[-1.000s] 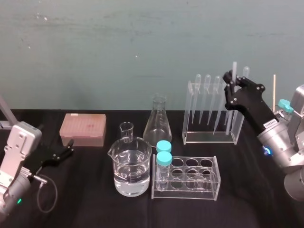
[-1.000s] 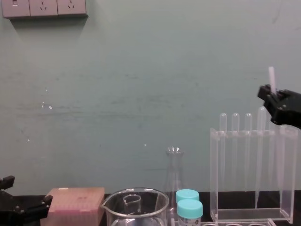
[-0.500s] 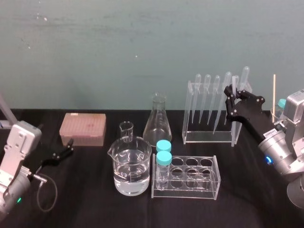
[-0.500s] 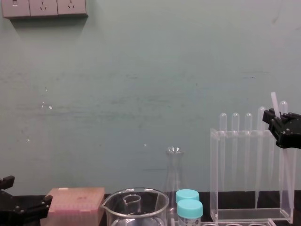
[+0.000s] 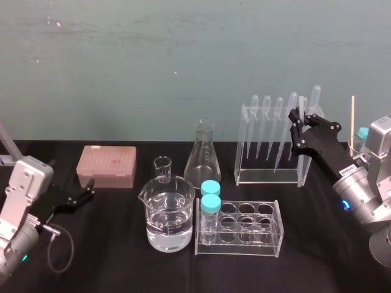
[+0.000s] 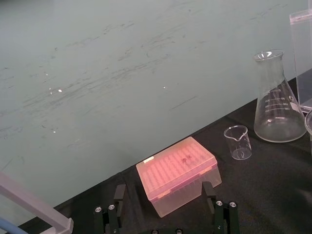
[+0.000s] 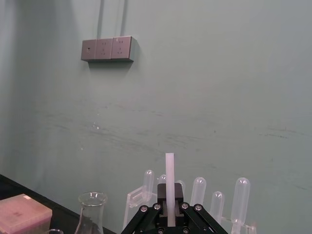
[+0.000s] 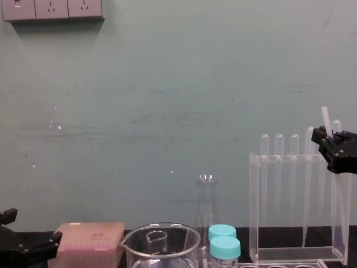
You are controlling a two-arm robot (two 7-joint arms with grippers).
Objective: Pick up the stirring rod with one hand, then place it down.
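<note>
The stirring rod (image 5: 302,105) is a thin whitish stick standing nearly upright at the right end of the clear pipette rack (image 5: 267,177). My right gripper (image 5: 300,124) is shut on it below its top. In the right wrist view the stirring rod (image 7: 169,183) rises straight out between the shut fingers (image 7: 159,215). From the chest, the stirring rod (image 8: 324,119) leans slightly and its lower part runs down along the rack's end wall; the right gripper (image 8: 330,146) is level with the pipette bulbs. My left gripper (image 5: 84,193) rests open low at the left, facing the pink box (image 6: 176,173).
A water-filled beaker (image 5: 170,213), a small beaker (image 5: 162,167) and a glass flask (image 5: 203,156) stand mid-table. A clear tube rack (image 5: 259,232) holds two blue-capped tubes (image 5: 211,198). A pink tip box (image 5: 107,166) lies at the left. A thin wooden stick (image 5: 352,121) stands at the far right.
My right gripper has come down with the stirring rod beside the rack's right end, mostly in the first half second. The left arm has stayed still.
</note>
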